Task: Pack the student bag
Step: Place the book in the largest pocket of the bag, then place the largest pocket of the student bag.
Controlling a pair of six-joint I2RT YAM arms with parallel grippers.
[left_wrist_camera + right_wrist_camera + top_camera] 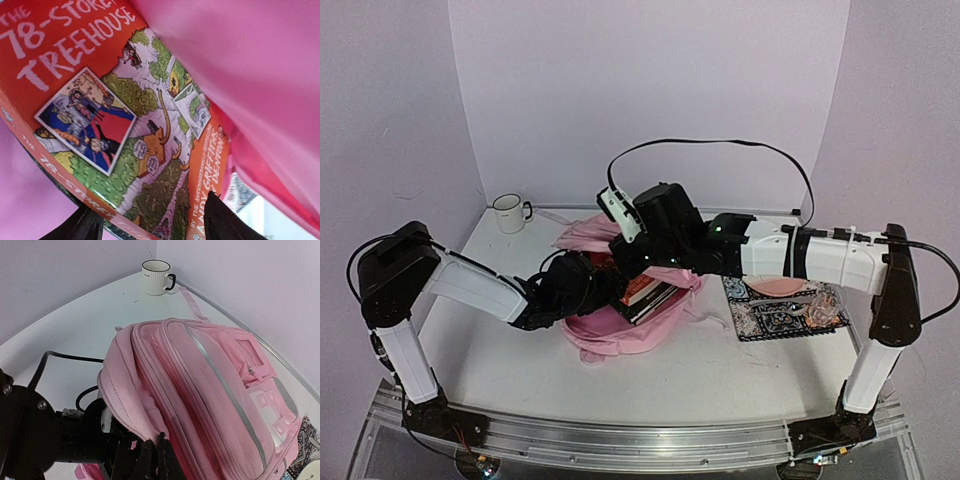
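Holding the student bag open, a book inside

The student bag is laid at the middle of the tabletop. Its opening edge is pinched by the closed right claw. The left claw is seen spread open inside the bag, at the edge of the orange book

The student bag is soft pink cloth, matt, with a finely woven, slightly rough weave along its open rim and smoother panels edged in silvery-white trim with a faint sheen. The book has a glossy printed paper cover that catches light near its spine. The mug looks like glazed white ceramic, ribbed and shiny. The table is smooth, matt white, and the rail at its near edge is bare brushed metal.
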